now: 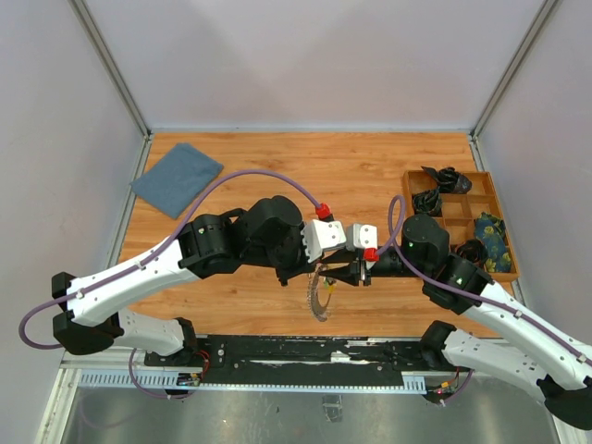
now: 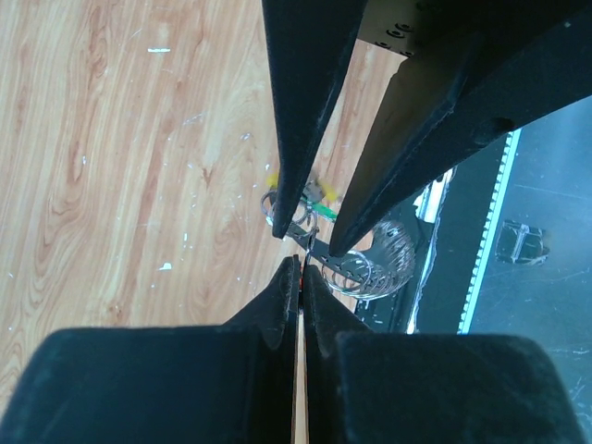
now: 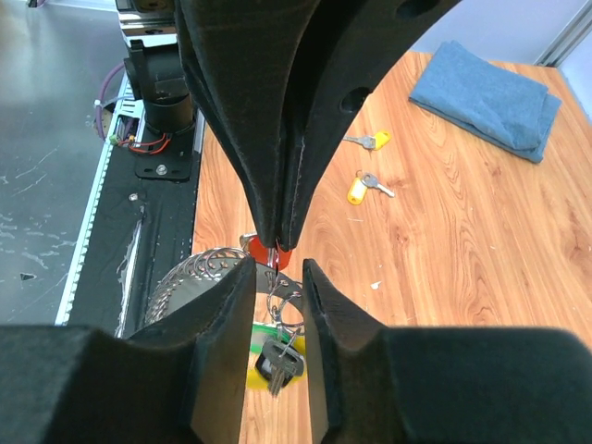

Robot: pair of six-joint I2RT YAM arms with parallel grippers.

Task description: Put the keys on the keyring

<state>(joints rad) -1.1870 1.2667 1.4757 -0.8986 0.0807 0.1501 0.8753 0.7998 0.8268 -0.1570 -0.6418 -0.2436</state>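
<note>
Currently the blue cloth lies at the far left corner of the table, well apart from the grippers. The left gripper reaches to the middle of the near edge with its jaws fully closed on a red-headed key. Pinching at the head appears intended to leave the key's end free for presenting to the wire.

The keyring hangs just below the two grippers at the near edge. Its fringe of silver wire loops is fanned out, with a green tag and a yellow tag beneath.

The right gripper faces the left one tip to tip. Its jaws stand apart, one on either side of the ring's wire loops, and grip nothing that shows. Judged from this, it is positioned to steady the ring while the key is threaded.

A wooden tray holding black cable bundles sits at the right edge; it is not part of the task.

Limits of view:
- The top view hides the meeting point of the fingertips behind the arms.
- It cannot be told whether the closed left jaws also trap the ring wire, or whether the red-headed key is already on it.
- Two yellow-headed keys lie loose on the table towards the cloth. Only the right wrist view shows them.
- No other loose keys are visible.
</note>
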